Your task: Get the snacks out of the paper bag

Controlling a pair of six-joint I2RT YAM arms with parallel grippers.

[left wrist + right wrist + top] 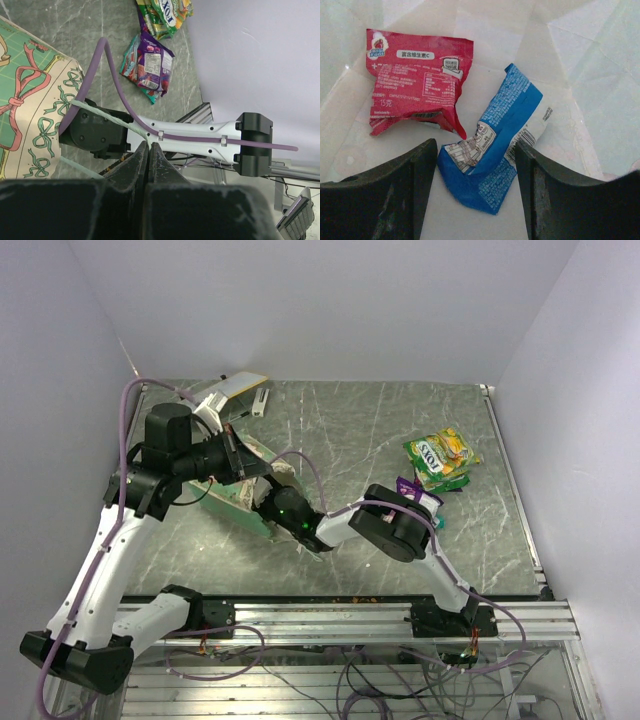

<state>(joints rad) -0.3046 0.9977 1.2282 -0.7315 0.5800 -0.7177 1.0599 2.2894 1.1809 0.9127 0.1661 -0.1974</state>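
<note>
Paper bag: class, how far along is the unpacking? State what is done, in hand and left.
Done: the green and yellow packets and pink-purple and teal packets lie outside the paper bag. In hand: left claw pinches its string handle; right claw open astride the blue packet inside. Left: that and the red packet.

The paper bag (238, 505) lies on the table's (360, 420) left half, the right gripper (476, 150) inside it. In the bag, one packet (495, 150) lies between the gripper's fingers and a second packet (417, 80) beyond it to the left. Right of the bag, two overlapping packets (443, 455) lie on the table, two more just before them. A card (235, 390) lies behind the bag.
</note>
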